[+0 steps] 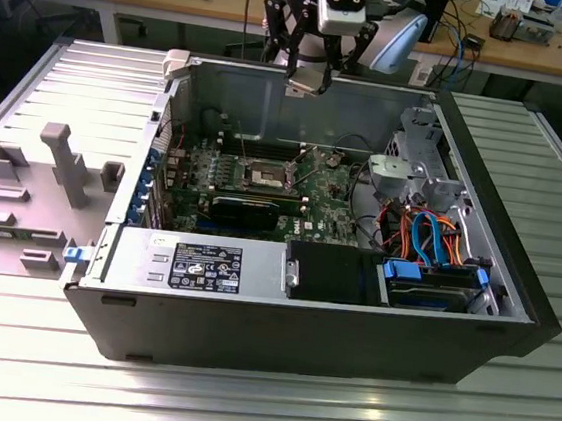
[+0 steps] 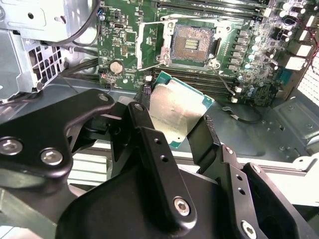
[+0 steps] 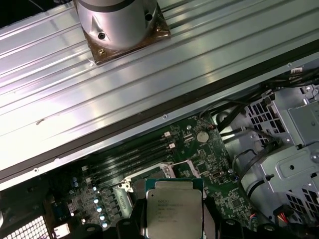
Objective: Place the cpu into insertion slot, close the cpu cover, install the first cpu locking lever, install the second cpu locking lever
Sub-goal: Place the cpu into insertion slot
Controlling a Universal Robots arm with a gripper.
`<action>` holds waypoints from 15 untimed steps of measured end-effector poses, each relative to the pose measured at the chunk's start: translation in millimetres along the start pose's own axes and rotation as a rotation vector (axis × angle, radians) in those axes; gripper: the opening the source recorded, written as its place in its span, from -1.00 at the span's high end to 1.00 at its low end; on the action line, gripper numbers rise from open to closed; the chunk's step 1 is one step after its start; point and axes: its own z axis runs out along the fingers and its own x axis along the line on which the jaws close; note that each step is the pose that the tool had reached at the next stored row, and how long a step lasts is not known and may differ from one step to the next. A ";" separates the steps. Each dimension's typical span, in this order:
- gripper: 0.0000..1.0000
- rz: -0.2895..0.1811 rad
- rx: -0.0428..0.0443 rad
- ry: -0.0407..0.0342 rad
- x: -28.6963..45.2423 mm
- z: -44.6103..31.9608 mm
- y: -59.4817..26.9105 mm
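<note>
Gripper (image 2: 172, 119) clamped on cpu (image 2: 184, 102) by two edges, held in air near the case (image 1: 272, 104) far wall, well above the board (image 2: 124, 45). Slot (image 2: 192, 45) open and empty below. Risks, imo: edge-only grip lets the cpu slip or twist; landing skewed or mis-keyed would bend pins.

The gripper (image 2: 175, 127) has matte black jointed links with silver screws (image 2: 51, 157), and the round arm base (image 3: 117, 22) is silver-grey.
</note>
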 end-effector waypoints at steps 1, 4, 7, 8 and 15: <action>-0.09 0.003 -0.0001 -0.0003 0.0 0.0 0.0; -0.09 0.017 -0.0003 -0.0015 0.1 0.0 -0.1; -0.09 0.043 -0.0008 -0.0038 0.1 0.1 -0.1; -0.09 0.058 -0.0012 -0.0052 0.1 0.2 -0.1; -0.09 0.140 -0.0026 -0.0124 0.3 1.4 -0.3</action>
